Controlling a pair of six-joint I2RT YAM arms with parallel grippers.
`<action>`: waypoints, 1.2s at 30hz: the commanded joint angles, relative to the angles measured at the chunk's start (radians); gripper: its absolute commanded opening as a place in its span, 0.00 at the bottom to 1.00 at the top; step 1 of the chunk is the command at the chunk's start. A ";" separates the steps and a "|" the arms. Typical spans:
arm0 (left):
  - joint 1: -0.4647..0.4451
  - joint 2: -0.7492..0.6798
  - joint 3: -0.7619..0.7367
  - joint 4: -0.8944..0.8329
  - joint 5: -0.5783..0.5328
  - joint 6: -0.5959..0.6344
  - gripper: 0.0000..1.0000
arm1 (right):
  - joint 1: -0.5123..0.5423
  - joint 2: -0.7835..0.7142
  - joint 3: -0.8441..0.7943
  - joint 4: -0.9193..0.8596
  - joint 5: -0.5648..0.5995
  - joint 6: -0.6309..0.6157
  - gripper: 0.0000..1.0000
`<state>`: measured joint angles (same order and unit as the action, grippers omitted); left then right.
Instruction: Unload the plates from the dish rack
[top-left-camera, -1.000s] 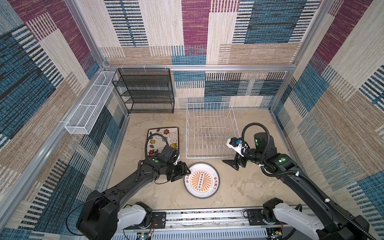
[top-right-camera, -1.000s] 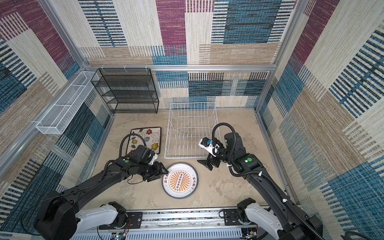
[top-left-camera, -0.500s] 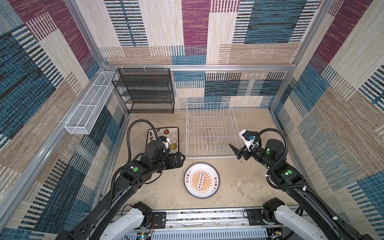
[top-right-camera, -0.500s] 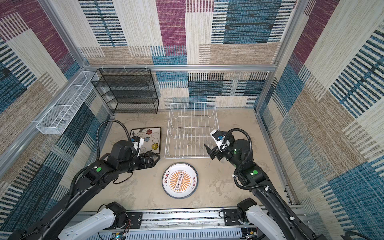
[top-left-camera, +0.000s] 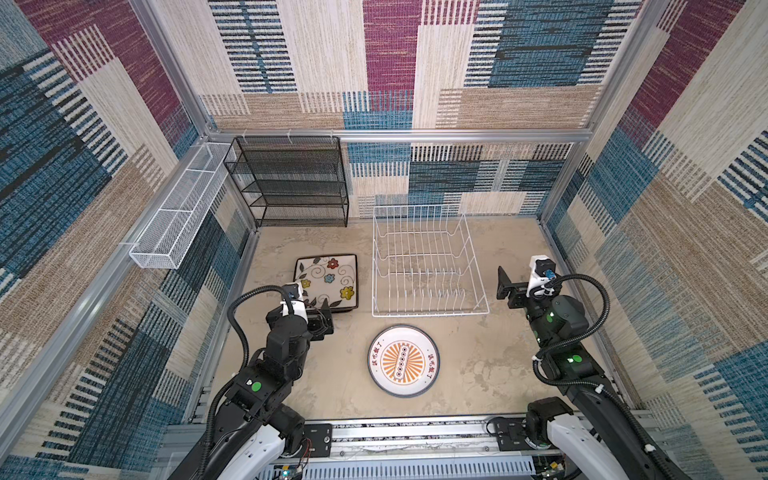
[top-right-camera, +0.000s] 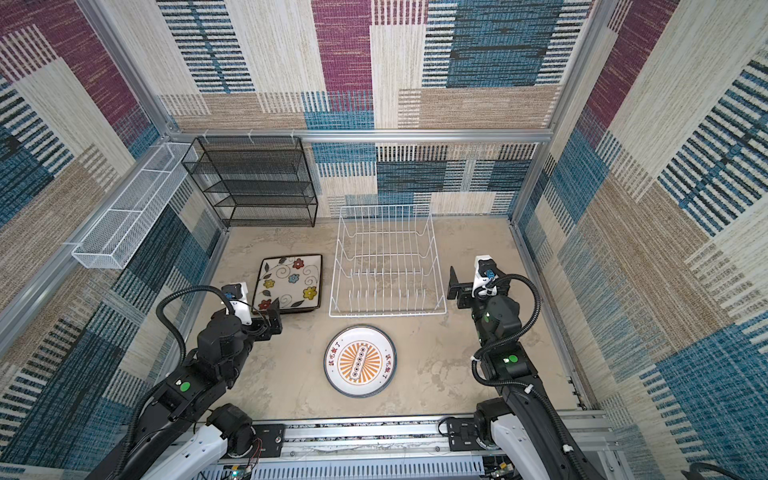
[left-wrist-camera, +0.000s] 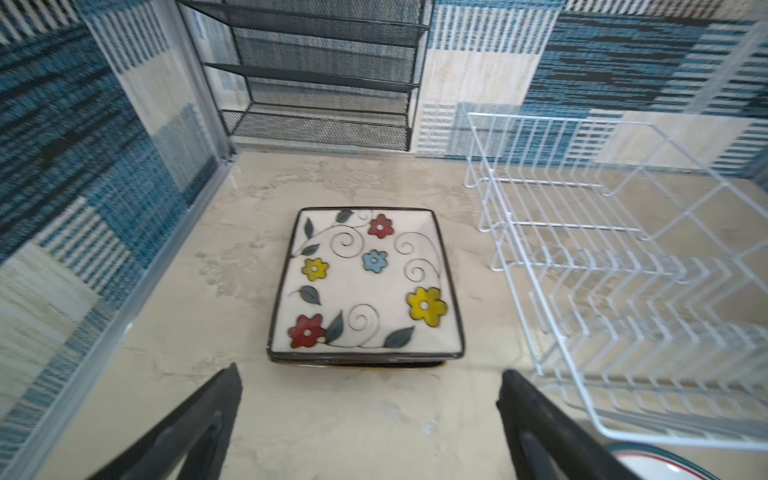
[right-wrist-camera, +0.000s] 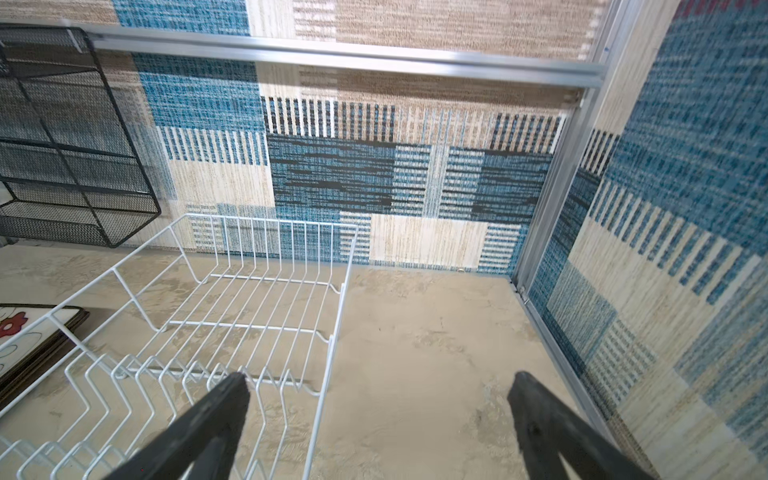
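1. Looks finished or close to it: no plates in the dish rack (top-left-camera: 424, 270), just bare white wires.
2. Find the left gripper (left-wrist-camera: 370, 374) wide open with nothing in it. See the square plates (left-wrist-camera: 365, 282) stacked flat on the tabletop (top-left-camera: 498, 374) just ahead of its tips, not touching.
3. Could bump that stack by pushing forward or dipping low. Would shove the top plate off the ones below, or chip an edge.
4. Spot the round plate (top-left-camera: 402, 360) lying flat, off to the rack side of the left gripper and a little behind its tips. Could clip the rim on a fast swing that way. Might scrape it or spin it along.
5. Find the right gripper (right-wrist-camera: 378, 382) wide open and empty too, up off the tabletop. See the side wall of the dish rack near one jaw, and bare tabletop ahead.
6. Could hook a jaw in the wires by turning toward the rack. Would drag or tip the light rack, maybe onto the plates close by.
7. Could reach into the bare rack hunting for a plate. Would close on air and waste a move.
8. Cannot count the round plates from above; can see just one face. Safest to back both grippers away slowly and straight.
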<state>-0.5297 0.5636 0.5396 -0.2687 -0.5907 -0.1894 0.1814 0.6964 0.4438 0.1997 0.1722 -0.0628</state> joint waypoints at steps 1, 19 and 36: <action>0.011 0.025 -0.066 0.234 -0.148 0.179 0.99 | -0.029 0.017 -0.046 0.121 0.060 0.089 1.00; 0.207 0.350 -0.288 0.719 -0.102 0.174 0.99 | -0.169 0.088 -0.314 0.527 0.007 0.107 1.00; 0.347 0.744 -0.286 1.203 0.134 0.243 0.99 | -0.207 0.420 -0.399 0.914 0.024 0.132 1.00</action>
<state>-0.1951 1.2850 0.2462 0.8070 -0.5098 0.0021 -0.0235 1.0863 0.0502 0.9863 0.2047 0.0547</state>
